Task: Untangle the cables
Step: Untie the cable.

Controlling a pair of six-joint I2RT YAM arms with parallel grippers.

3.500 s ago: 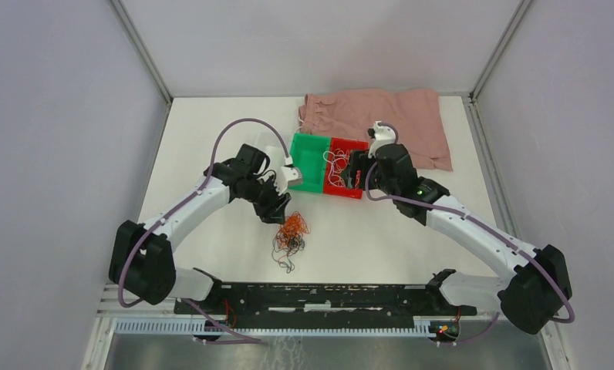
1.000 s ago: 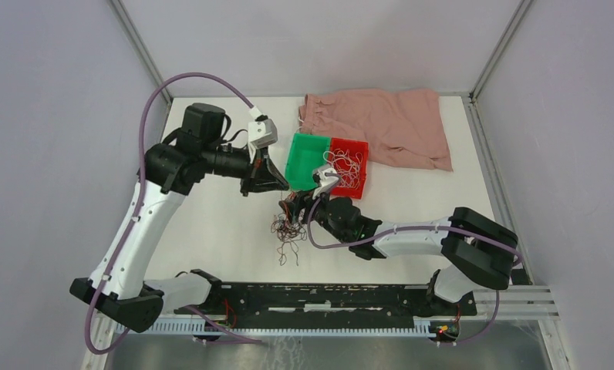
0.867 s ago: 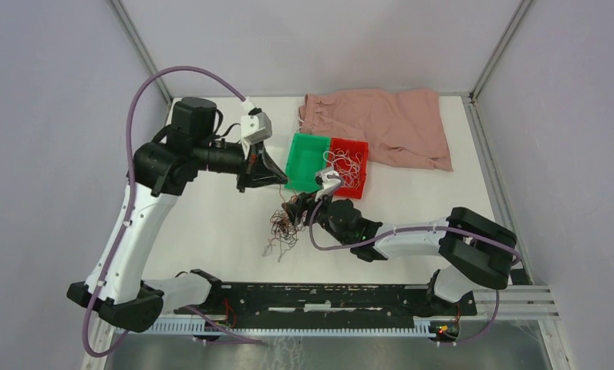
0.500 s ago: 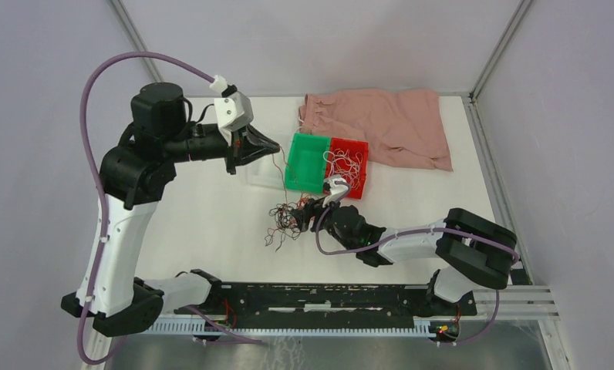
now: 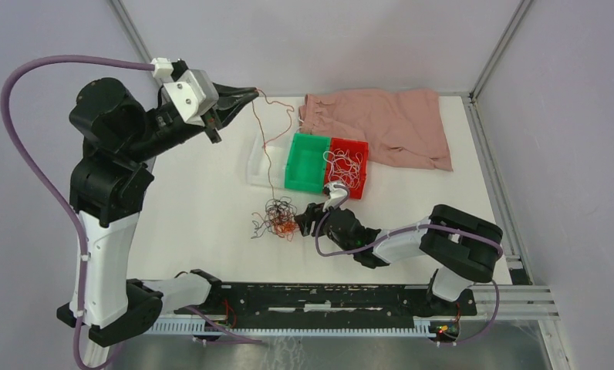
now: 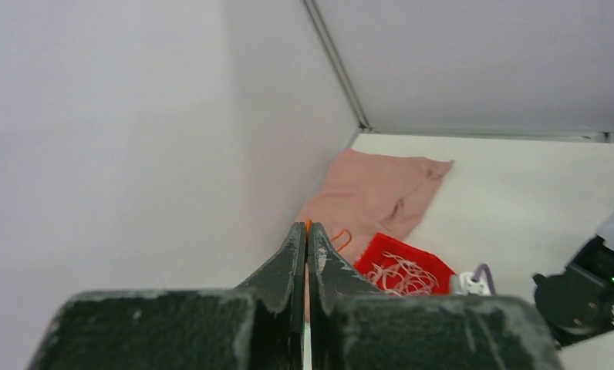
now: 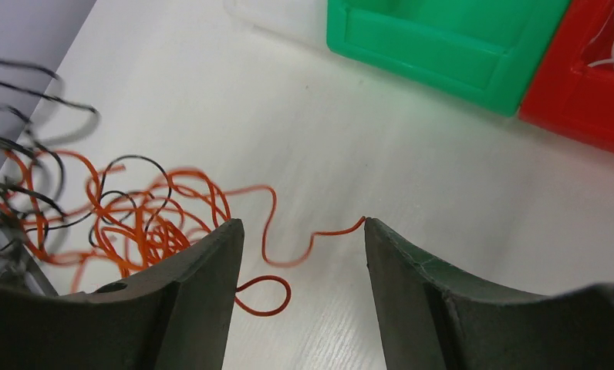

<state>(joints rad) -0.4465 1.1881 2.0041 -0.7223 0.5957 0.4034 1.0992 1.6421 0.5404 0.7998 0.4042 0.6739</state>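
Now the tangle of cables (image 5: pixel 277 218), black and orange, lies on the table (image 5: pixel 211 208) just below the middle of the overhead frame. One orange strand (image 5: pixel 267 146) climbs from it to the upper left. There the left hand (image 5: pixel 246 94) pinches the strand partway along, between fingers pressed tight together. Half a second ago that hand hung lower, close to the green bin (image 5: pixel 304 185), with only a short run of strand showing. It has since lifted and swung away, so far more of the strand is drawn out, and the tangle has slid a little to the left. The right hand (image 5: pixel 305 220) sits low, just right of the tangle, fingers spread and gripping nothing. A loose orange curl lies between them in its wrist view. By my reading, one cable is nearly free, though its lower end still seems caught.
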